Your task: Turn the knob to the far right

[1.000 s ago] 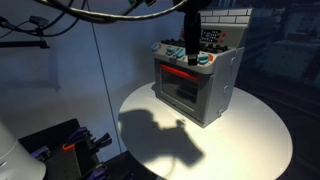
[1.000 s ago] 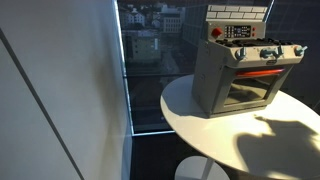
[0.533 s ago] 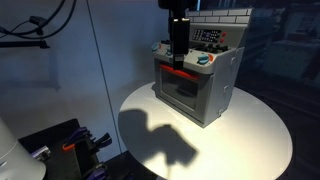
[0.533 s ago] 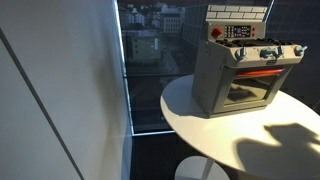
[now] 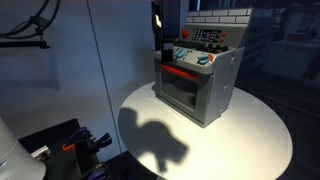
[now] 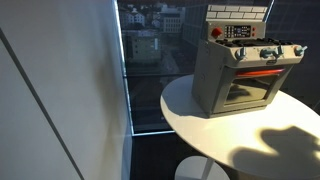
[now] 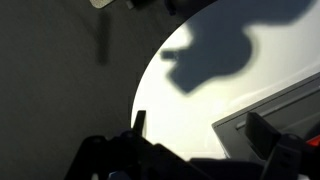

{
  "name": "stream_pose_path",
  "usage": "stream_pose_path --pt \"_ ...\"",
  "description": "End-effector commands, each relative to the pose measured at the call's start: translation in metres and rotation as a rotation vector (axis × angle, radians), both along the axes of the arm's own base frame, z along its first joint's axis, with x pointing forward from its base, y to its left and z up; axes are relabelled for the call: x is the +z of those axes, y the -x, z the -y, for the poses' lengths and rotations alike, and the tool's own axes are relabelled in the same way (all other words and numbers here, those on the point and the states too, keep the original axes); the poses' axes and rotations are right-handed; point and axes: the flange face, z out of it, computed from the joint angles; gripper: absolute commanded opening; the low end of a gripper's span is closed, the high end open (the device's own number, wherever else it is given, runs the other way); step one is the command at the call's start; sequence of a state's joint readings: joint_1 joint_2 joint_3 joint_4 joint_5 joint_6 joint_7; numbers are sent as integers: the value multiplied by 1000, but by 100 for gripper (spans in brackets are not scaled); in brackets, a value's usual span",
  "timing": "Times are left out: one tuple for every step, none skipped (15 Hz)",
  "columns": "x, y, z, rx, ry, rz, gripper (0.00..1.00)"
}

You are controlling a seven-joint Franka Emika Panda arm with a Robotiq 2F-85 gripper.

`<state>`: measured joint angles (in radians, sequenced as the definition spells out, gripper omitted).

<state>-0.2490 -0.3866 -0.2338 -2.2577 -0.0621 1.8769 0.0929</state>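
**Ann:** Gripper [image 5: 157, 45] up on the dark arm [image 5: 156, 15], hanging beside the top left corner of the toy stove [image 5: 197, 85] and touching nothing. How are the jaws?

**Bo:** Wrist view's murky, but two dark fingers [image 7: 139, 122] stand far apart at the bottom, with pale tabletop showing between them. Parted, nothing held.

**Ann:** Take us down by size.

**Bo:** Round white table [image 5: 250, 140] first, with a blotchy arm shadow [image 5: 152, 142] across it. The silver stove stands upright on it. It has a windowed door [image 5: 183, 95], a red strip [image 5: 176, 72] glowing above that, and a brick-pattern back panel [image 5: 218, 18] on top. In the wrist view only one dark grey corner of the stove shows, lower right.

**Ann:** And the knob [image 5: 203, 60]?

**Bo:** Right end of the front row, above the door, by the stove's front corner. It shows in both exterior views. Small, round, pale blue, like the knobs [image 5: 181, 53] next along. It's too small to tell which way it points.

**Ann:** Against a second ago?

**Bo:** Big shift! A second back the gripper hung low at the right end of the row, just beside that knob. Half a second back it was over the middle. Now it's in front of the left end, well apart from the knob. The shadow went with it, sliding toward the table's near rim. The stove hasn't budged.
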Motion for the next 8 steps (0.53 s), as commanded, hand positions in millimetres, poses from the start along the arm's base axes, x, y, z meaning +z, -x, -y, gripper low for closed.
stream_pose_path --pt "16 20 -9 77 27 3 100" --pt "19 24 -12 97 26 5 100" --pt "22 28 -14 113 23 8 100" --pt "25 31 -17 127 19 13 100" --pt "28 35 -19 141 16 19 100" --pt "32 39 -21 153 14 25 100" --pt "35 43 -23 164 9 31 100" --pt "38 46 -25 171 5 35 100"
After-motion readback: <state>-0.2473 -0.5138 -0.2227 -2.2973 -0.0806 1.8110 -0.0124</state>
